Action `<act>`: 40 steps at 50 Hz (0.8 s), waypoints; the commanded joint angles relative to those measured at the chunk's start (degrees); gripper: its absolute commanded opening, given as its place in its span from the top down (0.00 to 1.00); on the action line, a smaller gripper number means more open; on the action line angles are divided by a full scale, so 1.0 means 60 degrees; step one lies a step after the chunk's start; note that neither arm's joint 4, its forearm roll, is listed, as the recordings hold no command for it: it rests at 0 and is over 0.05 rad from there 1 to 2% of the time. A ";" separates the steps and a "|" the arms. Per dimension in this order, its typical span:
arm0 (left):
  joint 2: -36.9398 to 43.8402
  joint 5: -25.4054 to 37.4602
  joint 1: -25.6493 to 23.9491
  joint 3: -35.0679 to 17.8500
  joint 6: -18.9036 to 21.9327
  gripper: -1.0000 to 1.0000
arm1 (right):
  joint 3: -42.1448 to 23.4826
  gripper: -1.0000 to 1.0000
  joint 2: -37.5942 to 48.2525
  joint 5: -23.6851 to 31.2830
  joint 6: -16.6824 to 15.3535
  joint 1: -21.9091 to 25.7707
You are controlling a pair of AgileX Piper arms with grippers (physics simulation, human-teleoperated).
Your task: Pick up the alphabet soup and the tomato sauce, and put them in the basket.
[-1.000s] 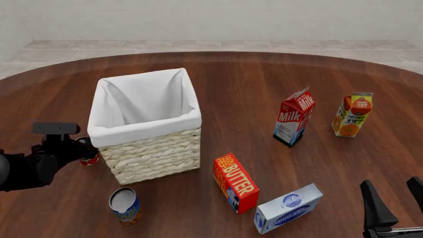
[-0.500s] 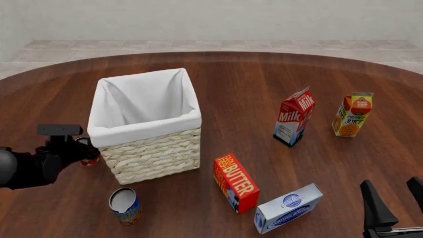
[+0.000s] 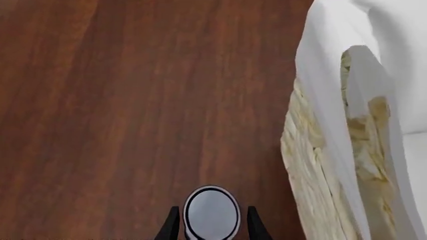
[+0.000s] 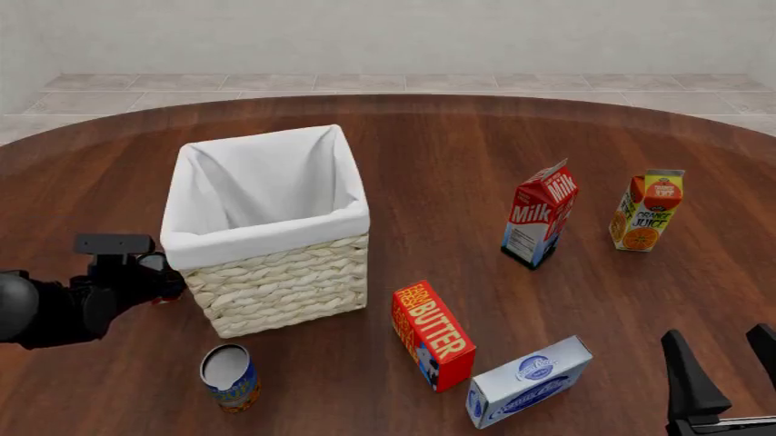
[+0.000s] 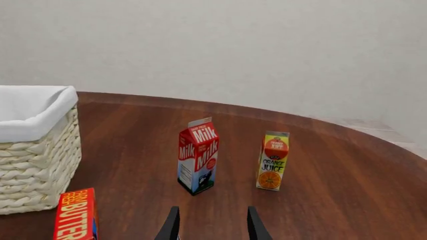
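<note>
The tomato sauce (image 3: 211,212) shows its grey round top in the left wrist view, standing between the two black fingers (image 3: 171,227). My left gripper (image 4: 158,277) is open around that can, close to the left wall of the basket (image 4: 261,238); in the front view the arm hides almost all of the can. The alphabet soup (image 4: 229,377), blue and orange with a silvery top, stands upright in front of the basket. My right gripper (image 4: 718,343) is open and holds nothing at the near right edge; it also appears as right gripper (image 5: 211,222).
A red butter box (image 4: 432,334) and a blue-white box (image 4: 529,381) lie right of the soup. A milk carton (image 4: 539,214) and an orange juice carton (image 4: 646,210) stand at the right. The basket's wicker wall (image 3: 313,165) is beside my left fingers.
My left gripper has sunk a little and edged toward the basket, so only a little of the can's red side still shows in the front view. The right arm has stayed still.
</note>
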 commanded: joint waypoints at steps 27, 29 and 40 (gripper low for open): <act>-0.0034 0.0094 0.0152 -0.0147 0.0089 1.00 | -0.0003 0.00 0.0000 -0.0011 -0.0007 0.0001; -0.0041 0.0110 0.0135 -0.0155 0.0113 1.00 | -0.0003 0.00 0.0000 -0.0015 -0.0001 -0.0001; -0.0596 0.0591 0.0279 -0.0416 0.0184 1.00 | 0.0003 0.00 -0.0001 -0.0024 -0.0025 0.0006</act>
